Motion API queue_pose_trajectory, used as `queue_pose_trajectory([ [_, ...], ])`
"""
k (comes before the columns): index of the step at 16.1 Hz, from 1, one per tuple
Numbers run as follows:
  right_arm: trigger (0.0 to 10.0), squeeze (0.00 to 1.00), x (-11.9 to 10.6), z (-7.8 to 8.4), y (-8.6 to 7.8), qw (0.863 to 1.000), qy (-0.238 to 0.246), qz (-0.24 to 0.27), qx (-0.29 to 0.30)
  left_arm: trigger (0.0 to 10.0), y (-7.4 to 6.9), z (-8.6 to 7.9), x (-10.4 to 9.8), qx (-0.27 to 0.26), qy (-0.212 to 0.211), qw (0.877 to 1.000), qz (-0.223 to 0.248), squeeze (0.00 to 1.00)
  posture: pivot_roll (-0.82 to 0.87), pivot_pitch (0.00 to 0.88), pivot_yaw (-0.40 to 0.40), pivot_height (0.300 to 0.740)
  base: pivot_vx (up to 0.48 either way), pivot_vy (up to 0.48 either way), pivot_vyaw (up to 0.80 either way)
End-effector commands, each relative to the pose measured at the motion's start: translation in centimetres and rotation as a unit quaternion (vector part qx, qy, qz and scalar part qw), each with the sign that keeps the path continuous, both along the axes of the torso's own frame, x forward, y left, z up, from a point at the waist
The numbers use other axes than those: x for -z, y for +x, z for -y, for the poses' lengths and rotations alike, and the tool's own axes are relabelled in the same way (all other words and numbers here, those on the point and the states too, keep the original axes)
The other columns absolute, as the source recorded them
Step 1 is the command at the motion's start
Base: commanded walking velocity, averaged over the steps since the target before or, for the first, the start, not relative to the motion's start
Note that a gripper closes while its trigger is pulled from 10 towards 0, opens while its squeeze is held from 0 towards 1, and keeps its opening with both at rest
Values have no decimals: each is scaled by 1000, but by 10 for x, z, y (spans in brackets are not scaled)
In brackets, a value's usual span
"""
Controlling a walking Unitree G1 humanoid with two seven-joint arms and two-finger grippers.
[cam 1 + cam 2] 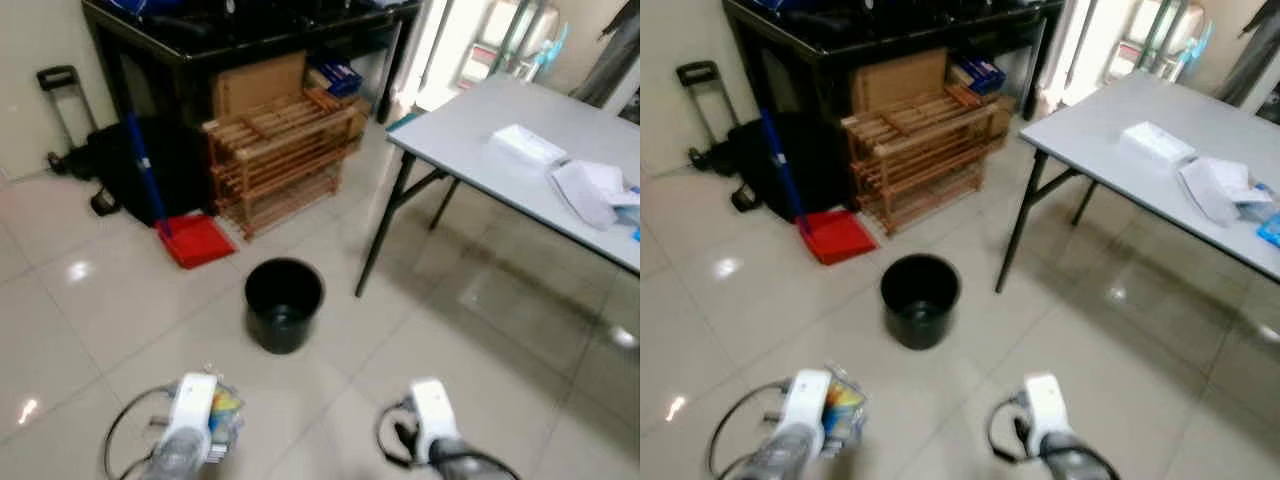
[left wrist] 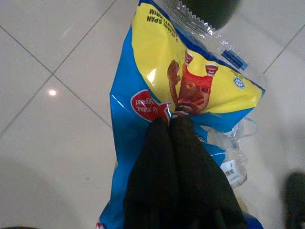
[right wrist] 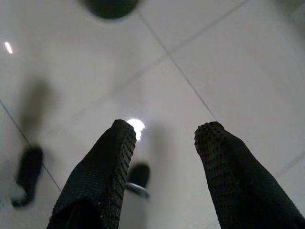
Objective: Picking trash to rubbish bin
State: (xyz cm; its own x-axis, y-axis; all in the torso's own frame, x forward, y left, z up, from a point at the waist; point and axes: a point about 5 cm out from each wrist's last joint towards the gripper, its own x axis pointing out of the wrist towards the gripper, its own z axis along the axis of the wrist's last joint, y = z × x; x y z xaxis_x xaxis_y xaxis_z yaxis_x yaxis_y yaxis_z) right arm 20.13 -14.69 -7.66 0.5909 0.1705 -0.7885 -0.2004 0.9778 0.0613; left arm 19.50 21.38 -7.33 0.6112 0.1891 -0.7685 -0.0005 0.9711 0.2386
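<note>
1. While the black rubbish bin stands on the tiled floor ahead of the robot, the left gripper is clenched on a blue-and-yellow snack wrapper, fingers pressed together on its crumpled middle.
2. The wrapper hangs from that pinch, low and near the body, well short of the bin; judged as the carry step, with the drop not yet done.
3. The right gripper is spread apart and grasps nothing, only bare tile beneath; probably kept clear since one hand is enough for light trash.
4. The bin sits in open floor between a red dustpan and the grey table, so the approach looks unobstructed.
5. A wooden rack stands behind the bin, against a dark counter.
6. Hard to make out: the head views are soft, both arms are cut off by the lower edge, the wrapper shows there as a small coloured scrap, and the bin's inside is too dark to read.
7. White papers on the table are blurred; whether they are trash cannot be told.
</note>
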Motion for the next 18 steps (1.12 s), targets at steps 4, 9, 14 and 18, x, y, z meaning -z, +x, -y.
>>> queue_pose_trajectory([
  [4, 10000, 0, 4, 12, -7, 1000, -10, -14, 13, 10000, 6, 7, -2, 8, -3, 1000, 7, 0, 26, 2, -85, 740, 266, 0, 0],
  [9, 10000, 0, 3, 13, -7, 1000, -9, -13, 14, 10000, 5, 7, -2, 10, -2, 1000, 8, 0, 26, 0, -85, 740, 280, 0, 0],
  [14, 10000, 0, 3, 12, -7, 1000, -15, -11, -1, 10000, 7, 7, -2, 8, -3, 1000, 10, 0, 23, 13, -87, 740, 285, 0, 0],
  [18, 10000, 0, 4, 12, -9, 1000, -13, -14, 5, 10000, 7, 7, -2, 8, -4, 1000, 9, 0, 22, 24, -88, 740, 72, 0, 417],
])
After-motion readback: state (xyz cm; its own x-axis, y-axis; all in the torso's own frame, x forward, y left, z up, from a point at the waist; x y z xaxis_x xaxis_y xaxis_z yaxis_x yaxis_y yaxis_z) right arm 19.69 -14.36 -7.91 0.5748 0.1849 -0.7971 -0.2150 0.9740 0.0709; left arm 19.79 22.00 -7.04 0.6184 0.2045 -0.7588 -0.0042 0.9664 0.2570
